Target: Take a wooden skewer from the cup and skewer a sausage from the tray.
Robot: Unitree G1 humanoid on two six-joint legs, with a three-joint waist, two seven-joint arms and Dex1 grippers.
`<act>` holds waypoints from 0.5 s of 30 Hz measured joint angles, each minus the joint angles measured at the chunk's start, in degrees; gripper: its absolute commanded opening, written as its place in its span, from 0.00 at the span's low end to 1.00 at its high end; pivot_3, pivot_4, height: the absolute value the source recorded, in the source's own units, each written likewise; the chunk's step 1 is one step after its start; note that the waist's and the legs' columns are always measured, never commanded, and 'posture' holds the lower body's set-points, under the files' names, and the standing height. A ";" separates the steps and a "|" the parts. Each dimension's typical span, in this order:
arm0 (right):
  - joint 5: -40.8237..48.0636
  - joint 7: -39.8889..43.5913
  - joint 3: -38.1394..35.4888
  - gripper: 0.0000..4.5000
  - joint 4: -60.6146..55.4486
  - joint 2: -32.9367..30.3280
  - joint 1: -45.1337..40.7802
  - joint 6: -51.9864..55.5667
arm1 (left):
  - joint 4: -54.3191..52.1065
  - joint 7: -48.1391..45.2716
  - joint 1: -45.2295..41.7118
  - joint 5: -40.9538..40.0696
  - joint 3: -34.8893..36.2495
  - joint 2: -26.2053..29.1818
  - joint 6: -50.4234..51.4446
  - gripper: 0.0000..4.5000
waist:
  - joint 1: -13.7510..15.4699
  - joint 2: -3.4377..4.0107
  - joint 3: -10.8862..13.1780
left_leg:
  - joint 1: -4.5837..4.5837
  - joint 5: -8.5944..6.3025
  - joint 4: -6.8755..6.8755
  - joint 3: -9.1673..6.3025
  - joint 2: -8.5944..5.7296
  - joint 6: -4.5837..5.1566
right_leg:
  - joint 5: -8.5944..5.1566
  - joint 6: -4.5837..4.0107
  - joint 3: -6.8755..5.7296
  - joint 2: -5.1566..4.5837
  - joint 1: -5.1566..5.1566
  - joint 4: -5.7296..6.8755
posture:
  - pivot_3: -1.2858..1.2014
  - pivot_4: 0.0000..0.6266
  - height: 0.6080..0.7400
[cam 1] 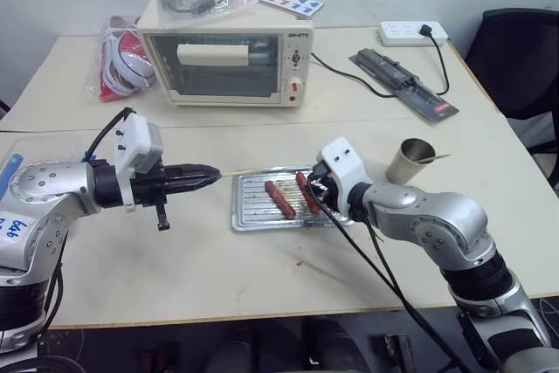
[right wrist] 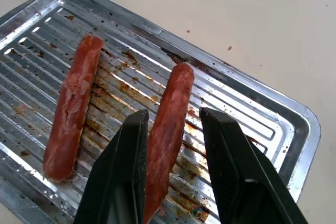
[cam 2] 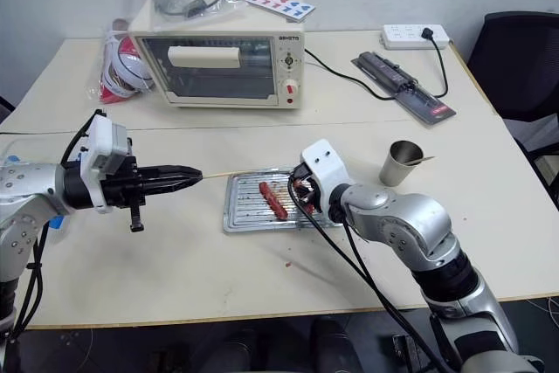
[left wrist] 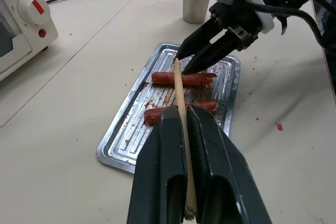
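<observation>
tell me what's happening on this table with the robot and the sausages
The robot's left gripper is shut on a wooden skewer, aimed across the silvery tray. The right gripper is down at the tray, its jaws open around one sausage, apparently not yet squeezing it. The other sausage lies beside it. Neither sausage is skewered yet. A cup with another stick stands past the tray.

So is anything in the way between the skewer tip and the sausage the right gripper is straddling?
Nothing visible: the skewer in the left gripper points over the other sausage toward the sausage between the right gripper's open fingers.
</observation>
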 measured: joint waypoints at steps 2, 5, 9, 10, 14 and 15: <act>-1.30 0.63 -0.08 0.36 0.00 1.01 0.68 0.16 | 0.20 0.06 -0.35 0.06 -0.07 -0.11 -0.02 0.00 | -0.02 0.00 0.00 | 0.00 0.00 0.00 0.00 0.00 0.00 | 0.00 0.00 0.00 0.00 0.00 0.02 | 0.52 0.24 1.00; -3.25 1.16 -0.24 0.36 0.03 1.59 0.99 0.59 | 0.34 0.12 -0.35 0.08 -0.39 -0.23 -0.02 0.00 | -0.09 0.00 0.00 | 0.01 0.00 0.00 0.00 0.00 0.00 | 0.00 0.00 0.00 0.01 -0.01 0.06 | 0.52 0.24 1.00; -5.45 2.09 -0.59 0.36 0.03 3.21 1.82 0.88 | 0.55 0.03 -0.45 0.08 -0.68 -0.22 -0.02 0.00 | -0.08 0.00 0.00 | 0.01 0.00 0.00 0.00 0.00 0.00 | 0.00 0.00 0.00 0.01 -0.01 0.08 | 0.52 0.24 1.00; -5.87 2.22 -0.64 0.36 0.03 3.52 2.17 0.91 | 0.76 -0.03 -0.49 0.09 -0.68 -0.22 -0.03 0.00 | -0.08 0.00 0.00 | 0.01 0.00 0.00 0.00 0.00 -0.01 | 0.00 0.00 0.00 0.01 -0.01 0.08 | 0.52 0.24 1.00; -7.87 3.29 -0.65 0.36 0.03 4.65 2.91 1.24 | 1.50 -0.15 -0.96 0.20 -0.70 -0.22 -0.04 0.00 | -0.08 0.00 0.00 | 0.01 0.00 0.01 0.00 -0.01 -0.01 | 0.00 0.00 0.00 0.01 -0.01 0.10 | 0.52 0.24 1.00; -8.26 3.57 -0.65 0.36 0.04 4.81 2.96 1.27 | 1.51 -0.16 -1.21 0.23 -0.70 -0.22 -0.05 0.00 | -0.08 0.00 0.00 | 0.01 0.00 0.01 0.00 -0.01 -0.01 | 0.00 0.00 0.00 0.01 -0.01 0.10 | 0.52 0.24 1.00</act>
